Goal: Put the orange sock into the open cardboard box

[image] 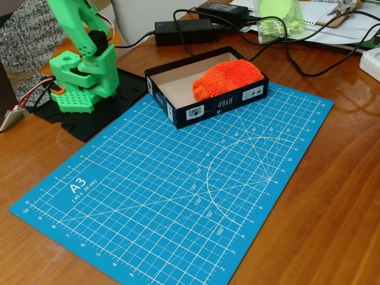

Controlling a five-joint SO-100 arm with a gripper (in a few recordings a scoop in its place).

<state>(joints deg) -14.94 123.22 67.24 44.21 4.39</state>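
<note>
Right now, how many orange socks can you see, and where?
1. The orange sock lies inside the open cardboard box, toward its right end in the fixed view. Another beneath it can't be ruled out.

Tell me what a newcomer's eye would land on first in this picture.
First, the orange sock: a bright fuzzy lump lying inside the open cardboard box, toward its right end, with beige floor bare on the left. The box sits at the far edge of a big blue cutting mat covering most of the wooden table. Next, the vivid green robot arm at upper left, on its black base beside the mat.
</note>
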